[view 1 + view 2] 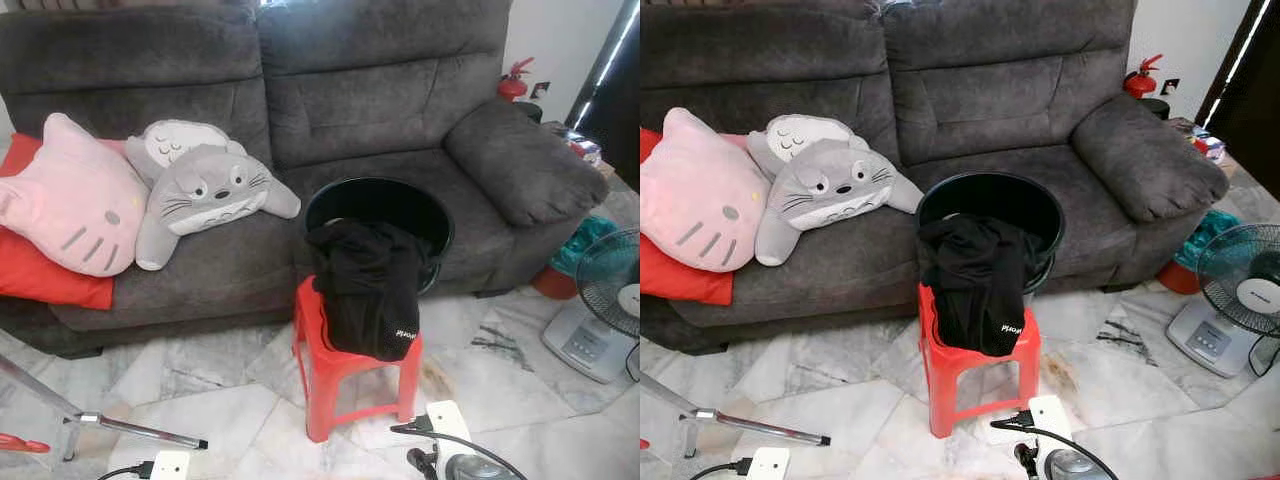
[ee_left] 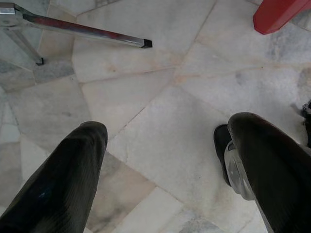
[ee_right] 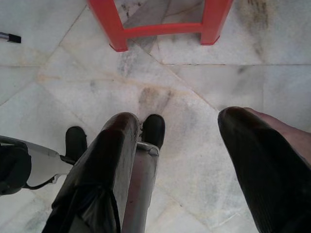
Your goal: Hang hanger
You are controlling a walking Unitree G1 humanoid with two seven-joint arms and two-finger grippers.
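Black garment (image 1: 368, 290) draped over red plastic stool (image 1: 340, 375), spilling from black round basket (image 1: 380, 205) at grey sofa's (image 1: 400, 100) front edge. Left claw (image 2: 160, 160) and right claw (image 3: 177, 160) spread above marble floor (image 2: 146, 97).

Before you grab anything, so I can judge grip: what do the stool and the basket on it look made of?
The red stool looks like moulded plastic, glossy and uniformly coloured. The black basket seems plastic too, with a smooth, shiny rim. The black garment draped over it looks like soft knit fabric.
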